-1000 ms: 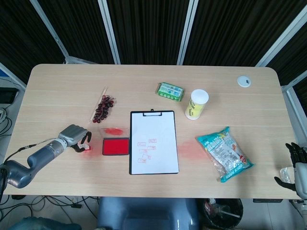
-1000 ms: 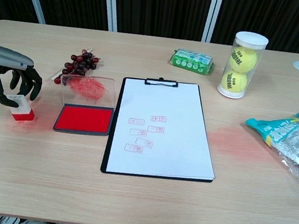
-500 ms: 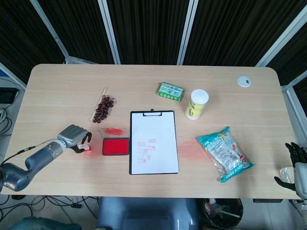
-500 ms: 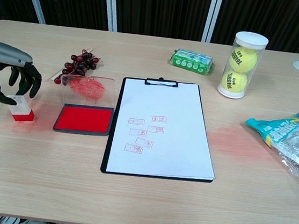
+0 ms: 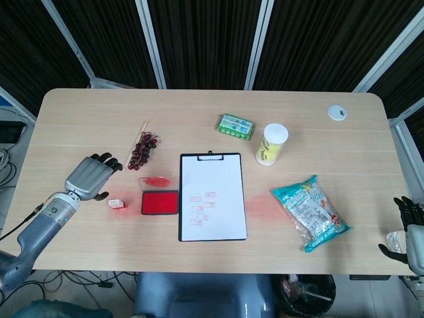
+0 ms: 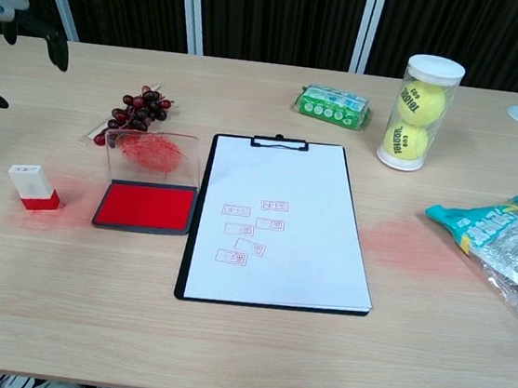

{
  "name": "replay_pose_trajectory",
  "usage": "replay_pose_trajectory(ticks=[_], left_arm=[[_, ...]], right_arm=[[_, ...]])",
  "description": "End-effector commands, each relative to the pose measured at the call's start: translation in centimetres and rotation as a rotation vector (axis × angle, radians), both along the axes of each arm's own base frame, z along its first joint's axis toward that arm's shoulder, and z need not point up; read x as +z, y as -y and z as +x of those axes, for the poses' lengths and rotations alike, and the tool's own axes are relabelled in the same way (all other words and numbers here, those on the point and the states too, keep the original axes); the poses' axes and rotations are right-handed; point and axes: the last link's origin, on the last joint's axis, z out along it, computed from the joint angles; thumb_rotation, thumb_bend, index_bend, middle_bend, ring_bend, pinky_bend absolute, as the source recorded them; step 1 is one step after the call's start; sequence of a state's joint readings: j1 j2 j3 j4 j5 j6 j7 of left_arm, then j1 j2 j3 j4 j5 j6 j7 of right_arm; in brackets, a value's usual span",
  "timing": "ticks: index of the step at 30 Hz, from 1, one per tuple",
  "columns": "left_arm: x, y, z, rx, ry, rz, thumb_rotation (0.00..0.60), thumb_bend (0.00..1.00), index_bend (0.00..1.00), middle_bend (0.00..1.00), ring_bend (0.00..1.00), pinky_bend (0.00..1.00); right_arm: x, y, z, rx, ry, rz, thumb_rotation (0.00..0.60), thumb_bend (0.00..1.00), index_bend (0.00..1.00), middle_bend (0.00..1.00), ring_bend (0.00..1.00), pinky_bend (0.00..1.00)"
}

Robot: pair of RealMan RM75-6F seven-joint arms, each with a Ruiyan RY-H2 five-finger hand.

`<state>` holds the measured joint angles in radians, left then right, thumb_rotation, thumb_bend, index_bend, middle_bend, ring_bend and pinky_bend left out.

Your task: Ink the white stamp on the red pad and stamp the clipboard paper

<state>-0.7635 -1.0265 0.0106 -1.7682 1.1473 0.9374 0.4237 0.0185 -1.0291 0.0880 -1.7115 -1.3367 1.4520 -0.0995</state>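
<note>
The left hand (image 5: 89, 177) hovers above the worktop (image 5: 86, 122) with its fingers spread and nothing in them, just left of the white stamp (image 5: 118, 203) and apart from it. In the chest view its dark fingers and part of its grey back show at the upper left corner. The stamp stands upright on its red base, on a faint red smear, just left of the red pad (image 5: 159, 202). The pad's clear lid (image 6: 151, 155) stands tilted open behind it. Beside the pad lies the clipboard (image 5: 212, 197), its paper (image 6: 280, 215) bearing several small red stamp marks. The right hand (image 5: 405, 228) sits at the worktop's right edge, well apart; it is open.
</note>
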Motion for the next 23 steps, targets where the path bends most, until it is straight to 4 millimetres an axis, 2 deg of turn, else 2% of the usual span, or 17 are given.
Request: replay_pose_trajectory(ticks=[1,7,11,16,23], left_arm=[[2.7,3.5,0.1,0.024,0.101,0.074,0.600,0.16,0.25,0.21,0.10,0.27],[5.2,7.2,-2.6,0.052,0.247,0.168,0.600,0.15,0.22,0.15,0.03,0.19],[6.2,9.0,-5.5,0.076,0.332,0.237,0.600,0.15,0.19,0.11,0.00,0.13],[6.1,9.3,-8.7,0.146,0.358,0.266,0.600,0.12,0.15,0.08,0.00,0.08],[6.4,9.7,-9.9,0.156,0.409,0.270,0.600,0.11,0.14,0.07,0.00,0.07]], right_arm=[[0.0,0.0,0.0,0.003,0.000,0.000,0.600,0.09,0.13,0.10,0.16,0.16],[0.1,0.0,0.3,0.029,0.005,-0.013,0.600,0.09,0.13,0.10,0.15,0.16],[0.1,-0.1,0.5,0.058,0.006,-0.017,0.600,0.09,0.13,0.10,0.15,0.16],[0.1,-0.2,0.7,0.079,0.005,-0.013,0.600,0.09,0.13,0.10,0.15,0.16],[0.1,-0.3,0.7,0.094,0.004,-0.015,0.600,0.07,0.13,0.10,0.15,0.16]])
